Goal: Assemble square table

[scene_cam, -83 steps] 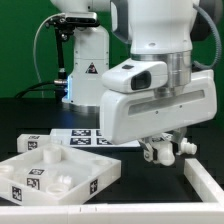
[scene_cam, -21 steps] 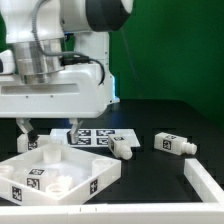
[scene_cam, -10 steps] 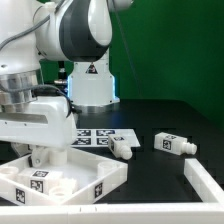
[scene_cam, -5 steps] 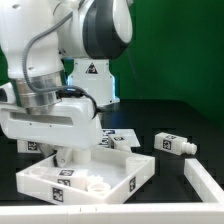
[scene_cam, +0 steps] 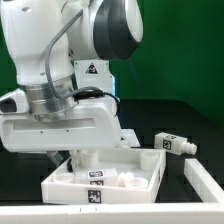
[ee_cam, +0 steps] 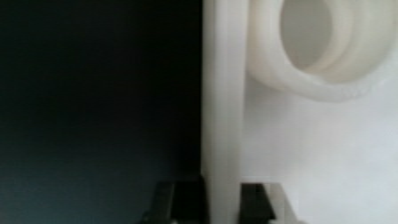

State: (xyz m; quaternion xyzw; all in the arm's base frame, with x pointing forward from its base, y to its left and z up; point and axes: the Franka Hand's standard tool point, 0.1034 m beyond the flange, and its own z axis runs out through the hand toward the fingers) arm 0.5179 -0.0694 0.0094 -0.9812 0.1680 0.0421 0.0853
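The fingers (ee_cam: 178,198) were clenched on the far left rim of the square top (scene_cam: 146,180). Its thin white wall was pinched between them, one dark finger on each side. A round corner socket (ee_cam: 329,50) sat just beside the grip, inside that wall. The top lay on the black bench (scene_cam: 190,120), near the front and about midway across. One tagged leg (scene_cam: 172,144) lay apart from it, farther back toward the exterior view's right.
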